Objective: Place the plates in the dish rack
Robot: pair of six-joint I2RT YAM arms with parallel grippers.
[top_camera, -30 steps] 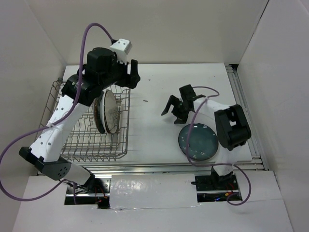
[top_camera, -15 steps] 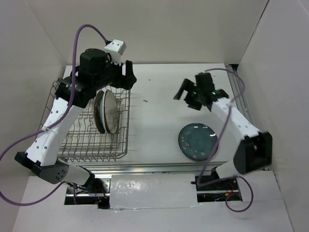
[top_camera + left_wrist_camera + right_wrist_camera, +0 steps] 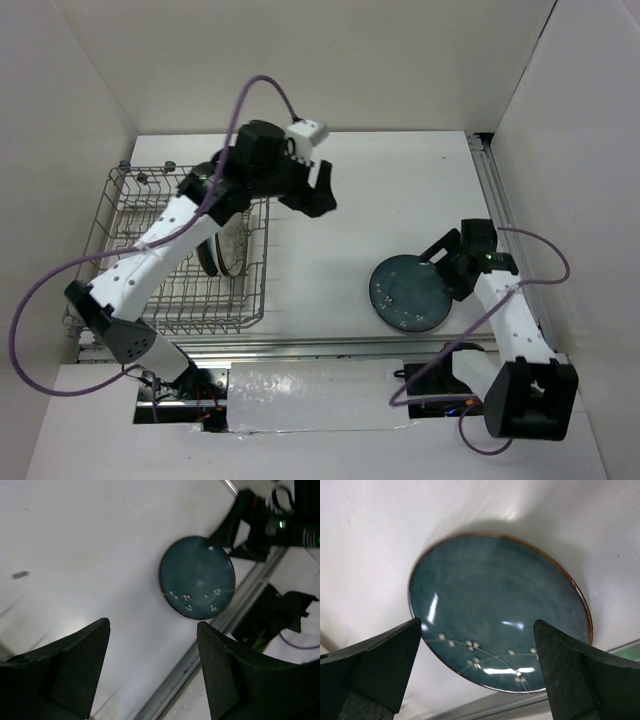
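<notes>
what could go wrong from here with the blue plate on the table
1. The plate lies flat close to the near edge of the table. The open right gripper beside it might shove it toward the rail instead of gripping it.
2. The left gripper, also open, hangs over the table facing the same plate, so the arms could collide.
3. Other plates stand in the rack; loading another may knock them.

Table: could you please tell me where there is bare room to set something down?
Bare: the far right corner beyond the teal plate, and the middle between dish rack and plate. Crowded: the plate's right edge, by the right gripper.
</notes>
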